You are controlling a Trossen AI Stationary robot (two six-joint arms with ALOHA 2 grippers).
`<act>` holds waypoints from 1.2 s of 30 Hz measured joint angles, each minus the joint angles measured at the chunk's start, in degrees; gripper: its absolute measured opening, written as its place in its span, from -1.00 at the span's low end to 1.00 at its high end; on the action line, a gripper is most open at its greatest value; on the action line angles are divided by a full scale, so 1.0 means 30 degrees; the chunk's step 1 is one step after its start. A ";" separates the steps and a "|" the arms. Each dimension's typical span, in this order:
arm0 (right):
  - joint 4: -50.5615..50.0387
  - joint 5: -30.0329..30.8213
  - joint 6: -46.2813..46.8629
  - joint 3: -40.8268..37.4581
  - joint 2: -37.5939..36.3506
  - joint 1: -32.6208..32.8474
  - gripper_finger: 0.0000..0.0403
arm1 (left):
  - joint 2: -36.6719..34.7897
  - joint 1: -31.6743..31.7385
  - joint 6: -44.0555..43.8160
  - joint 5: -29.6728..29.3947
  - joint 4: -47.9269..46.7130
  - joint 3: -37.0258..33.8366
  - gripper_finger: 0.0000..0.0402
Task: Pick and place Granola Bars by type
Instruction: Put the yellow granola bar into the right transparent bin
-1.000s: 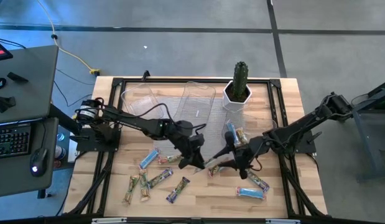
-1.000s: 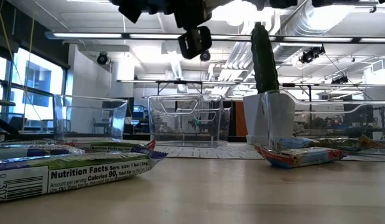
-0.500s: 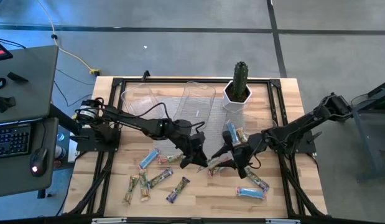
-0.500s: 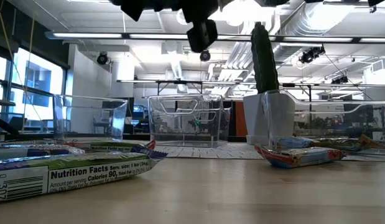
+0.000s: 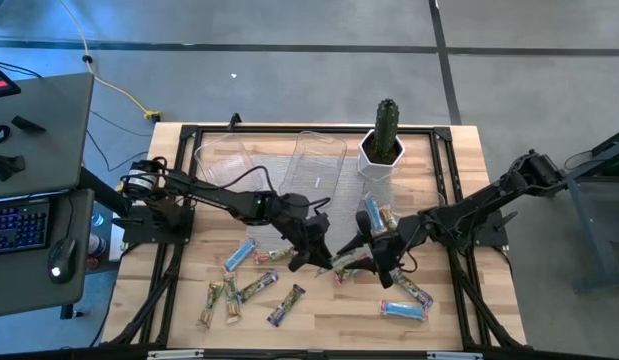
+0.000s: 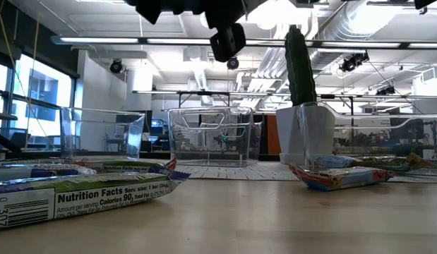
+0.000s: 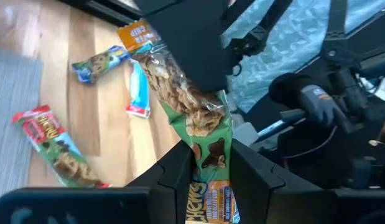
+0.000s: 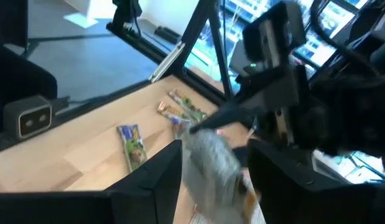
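Wooden desk [image 5: 459,160] carries scattered Granola Bars [image 5: 257,287] along near edge. Mid-desk, left pincer [image 5: 319,262] and right pincer [image 5: 367,262] both clamp one green-tan bar [image 7: 208,134] between them, apparently raised off surface. Farther back: clear trays [image 5: 317,168], potted cactus [image 5: 386,135].

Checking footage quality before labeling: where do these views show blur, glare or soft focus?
Right wrist view: the bar between the right gripper's fingers is smeared. Left wrist view: the green bar is sharp, the background soft. Low view: ceiling lights glare; the near bar is readable. High view: evenly lit.
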 joint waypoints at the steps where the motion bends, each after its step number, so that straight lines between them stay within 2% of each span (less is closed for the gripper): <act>1: 0.0016 -0.0067 -0.0002 0.0000 0.0000 -0.0004 -0.18 | 0.0004 0.0000 -0.0002 -0.0012 -0.0099 0.0000 -0.54; 18: -0.0273 -0.0084 0.0071 0.0000 0.0000 -0.0001 -0.21 | -0.0001 0.0000 0.0086 -0.0038 0.0644 0.0000 -0.54; 22: -0.0263 -0.0077 0.0066 0.0000 0.0000 -0.0004 -0.35 | 0.0004 0.0000 0.0179 -0.0094 0.0637 0.0000 -0.54; 31: -0.0265 -0.0084 0.0015 0.0000 0.0000 0.0003 -0.84 | 0.0000 -0.0007 0.0943 -0.0068 0.0611 0.0000 -0.54; 36: -0.0424 -0.0084 0.0005 0.0000 0.0000 0.0003 -0.83 | 0.0004 -0.0029 0.1448 -0.0069 0.0593 0.0000 -0.54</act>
